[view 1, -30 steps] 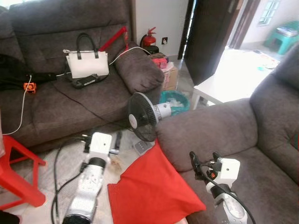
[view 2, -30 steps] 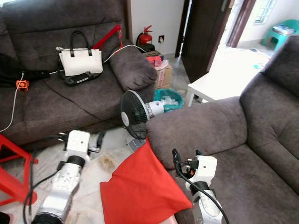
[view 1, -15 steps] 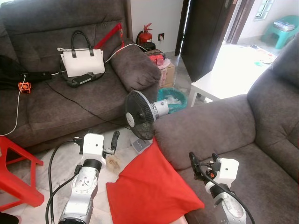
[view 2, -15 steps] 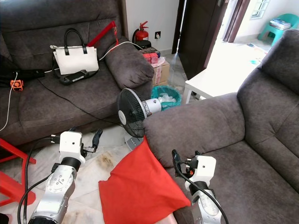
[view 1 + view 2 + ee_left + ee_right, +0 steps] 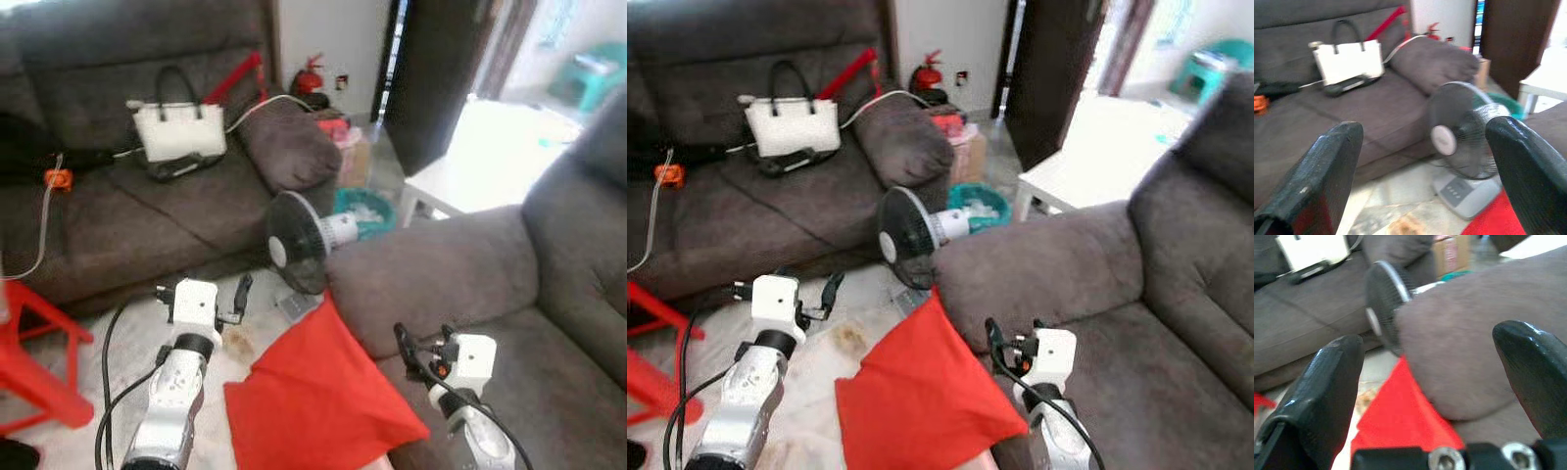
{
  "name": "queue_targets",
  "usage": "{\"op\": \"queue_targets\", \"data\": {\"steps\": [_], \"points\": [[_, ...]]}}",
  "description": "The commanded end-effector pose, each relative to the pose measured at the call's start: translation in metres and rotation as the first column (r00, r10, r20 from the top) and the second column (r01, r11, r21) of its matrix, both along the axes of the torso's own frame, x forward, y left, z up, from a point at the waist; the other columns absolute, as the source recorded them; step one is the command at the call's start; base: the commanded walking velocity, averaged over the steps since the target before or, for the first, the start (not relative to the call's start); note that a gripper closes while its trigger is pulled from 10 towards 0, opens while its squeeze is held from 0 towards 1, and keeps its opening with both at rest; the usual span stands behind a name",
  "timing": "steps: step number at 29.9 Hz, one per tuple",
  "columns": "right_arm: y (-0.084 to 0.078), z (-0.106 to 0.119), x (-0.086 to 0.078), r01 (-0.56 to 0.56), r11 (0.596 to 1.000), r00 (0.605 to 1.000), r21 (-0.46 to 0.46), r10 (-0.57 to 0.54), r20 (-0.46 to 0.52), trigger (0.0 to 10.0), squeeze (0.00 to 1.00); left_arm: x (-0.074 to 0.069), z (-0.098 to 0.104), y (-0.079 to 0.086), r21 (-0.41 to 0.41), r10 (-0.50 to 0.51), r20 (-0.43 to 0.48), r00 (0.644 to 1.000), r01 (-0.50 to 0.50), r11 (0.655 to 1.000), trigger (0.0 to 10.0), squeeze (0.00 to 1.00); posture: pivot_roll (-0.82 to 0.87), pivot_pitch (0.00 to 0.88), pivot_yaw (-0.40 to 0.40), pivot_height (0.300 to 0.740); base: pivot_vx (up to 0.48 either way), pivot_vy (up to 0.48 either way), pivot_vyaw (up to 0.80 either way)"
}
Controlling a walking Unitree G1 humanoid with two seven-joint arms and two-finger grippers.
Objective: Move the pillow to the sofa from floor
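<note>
Left hand [image 5: 238,297] is wide, holding nothing, hovering over the floor [image 5: 127,338] with its fingers [image 5: 1327,171] spread in the wrist view. Right hand [image 5: 419,350] is also wide and holds nothing, raised over the near sofa [image 5: 490,284] seat, just behind its armrest.

Red pillow [image 5: 318,397] lies on the floor between the two hands, below and inward of each, one corner propped up against the near sofa's armrest. Neither hand touches it.

Just ahead of the left hand, beyond the pillow's raised corner, stands a small fan [image 5: 299,240], close to the pillow. Farther out from the left hand is a second sofa [image 5: 118,211] with a white handbag [image 5: 178,132] and cables on it. A red stool [image 5: 39,357] sits outward of the left arm. A white surface [image 5: 480,166] lies well ahead of the right hand.

Risks, as a judgement: pillow is soft and floppy, so a pinch at one edge could let it sag or slip out on the lift. Reaching in from the left could knock the fan over since it stands so near. The right hand sits behind the armrest, so coming down for the pillow could snag on it. Frames are blurred, so aim may be off.
</note>
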State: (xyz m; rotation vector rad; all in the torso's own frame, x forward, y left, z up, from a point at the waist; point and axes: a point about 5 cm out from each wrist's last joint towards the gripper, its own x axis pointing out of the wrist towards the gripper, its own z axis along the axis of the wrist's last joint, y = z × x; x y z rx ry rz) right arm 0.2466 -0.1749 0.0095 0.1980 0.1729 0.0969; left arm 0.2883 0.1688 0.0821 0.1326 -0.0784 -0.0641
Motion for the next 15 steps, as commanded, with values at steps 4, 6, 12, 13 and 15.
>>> {"op": "queue_targets", "data": {"steps": [4,6,12,13,15], "points": [[0.0008,-0.0003,0.0007,-0.007,1.0,1.0,-0.003,0.007,-0.003,10.0,0.0,0.0003,0.0009,0.0,0.004,-0.002,0.0,1.0,0.002,1.0,10.0,0.0,0.07,0.0,-0.048,0.74,0.0,0.0,0.8],[0.0007,-0.0005,0.0007,0.002,1.0,1.0,0.007,-0.002,-0.004,10.0,0.0,0.0006,0.0007,-0.0004,0.003,-0.004,-0.001,1.0,0.004,1.0,10.0,0.0,0.07,0.0,-0.048,0.74,0.0,0.0,0.4],[0.0009,-0.0015,0.0015,0.01,1.0,1.0,0.014,-0.01,-0.01,10.0,0.0,0.0012,0.0001,-0.0003,0.005,-0.005,-0.004,1.0,0.005,1.0,10.0,0.0,0.08,0.0,-0.048,0.74,0.0,0.0,0.0],[0.0011,-0.0017,0.0015,0.01,1.0,1.0,0.014,-0.01,-0.011,10.0,0.0,0.0012,-0.0001,-0.0003,0.005,-0.005,-0.004,1.0,0.005,1.0,10.0,0.0,0.08,0.0,-0.048,0.74,0.0,0.0,0.0],[0.0012,-0.0018,0.0016,0.01,1.0,1.0,0.015,-0.01,-0.011,10.0,0.0,0.0013,-0.0005,-0.0003,0.005,-0.006,-0.006,1.0,0.006,1.0,10.0,0.0,0.08,0.0,-0.048,0.74,0.0,0.0,0.0]]}}
